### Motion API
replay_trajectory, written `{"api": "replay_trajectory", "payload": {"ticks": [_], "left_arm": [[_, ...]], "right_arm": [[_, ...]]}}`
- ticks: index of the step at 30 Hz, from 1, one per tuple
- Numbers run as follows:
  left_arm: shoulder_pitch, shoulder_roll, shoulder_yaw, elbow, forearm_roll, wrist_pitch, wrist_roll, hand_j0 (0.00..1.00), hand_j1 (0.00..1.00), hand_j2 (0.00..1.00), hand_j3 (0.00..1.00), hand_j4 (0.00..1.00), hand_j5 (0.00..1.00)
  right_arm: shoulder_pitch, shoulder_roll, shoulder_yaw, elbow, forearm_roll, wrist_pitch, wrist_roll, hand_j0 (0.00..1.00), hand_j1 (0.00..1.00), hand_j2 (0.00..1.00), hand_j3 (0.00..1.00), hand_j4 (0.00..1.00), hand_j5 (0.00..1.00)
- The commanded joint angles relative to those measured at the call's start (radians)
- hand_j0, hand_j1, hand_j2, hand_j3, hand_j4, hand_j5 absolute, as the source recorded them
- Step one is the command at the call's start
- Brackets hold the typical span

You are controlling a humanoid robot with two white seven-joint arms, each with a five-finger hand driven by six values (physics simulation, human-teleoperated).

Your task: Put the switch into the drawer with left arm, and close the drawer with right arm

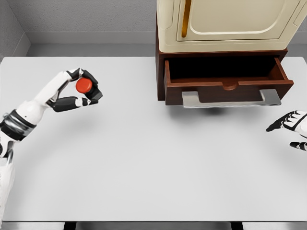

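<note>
The switch (87, 86) is a black box with a round red button, held up above the table at the left. My left hand (76, 91) is shut on it, thumb below and fingers over the top. The brown wooden drawer (225, 85) stands pulled open at the back right, its inside dark and its grey handle (230, 99) along the front. My right hand (291, 125) hovers at the right edge below the drawer's right corner, fingers spread and holding nothing.
A cream cabinet (225, 24) sits on top of the brown drawer housing at the back. The white table (144, 158) stretches between both hands, with a grey wall behind.
</note>
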Motion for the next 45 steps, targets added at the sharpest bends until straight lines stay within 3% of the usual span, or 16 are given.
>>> {"api": "replay_trajectory", "payload": {"ticks": [1,5,22,33,39,45], "left_arm": [[0.000,-0.019,-0.007,-0.010,-0.014,0.003,0.000,0.36,0.36,0.36,0.36,0.36,0.36],[-0.011,-0.037,-0.021,-0.027,-0.022,0.005,0.000,0.36,0.36,0.36,0.36,0.36,0.36],[-0.164,-0.059,-0.170,-0.021,-0.023,0.008,0.000,0.36,0.36,0.36,0.36,0.36,0.36],[-0.235,-0.106,-0.226,-0.029,-0.023,0.057,0.000,0.36,0.36,0.36,0.36,0.36,0.36],[-0.267,-0.172,-0.233,-0.029,-0.069,0.059,0.000,0.36,0.36,0.36,0.36,0.36,0.36],[-0.287,-0.255,-0.236,-0.021,-0.170,0.059,0.000,0.36,0.36,0.36,0.36,0.36,0.36]], "right_arm": [[0.000,0.000,0.000,0.001,-0.007,0.001,-0.001,0.75,0.75,0.75,0.75,0.75,0.75],[0.000,0.000,0.000,0.001,-0.007,0.001,0.000,0.75,0.75,0.75,0.75,0.75,0.75],[0.000,0.000,0.000,0.001,-0.005,0.001,0.000,0.74,0.74,0.74,0.74,0.74,0.74],[0.000,-0.002,0.000,0.001,-0.007,0.001,0.000,0.74,0.74,0.74,0.74,0.74,0.74],[0.000,0.000,0.000,-0.001,-0.005,0.001,0.000,0.73,0.73,0.73,0.73,0.73,0.73],[0.000,0.000,0.000,0.001,-0.007,0.001,-0.001,0.73,0.73,0.73,0.73,0.73,0.73]]}}
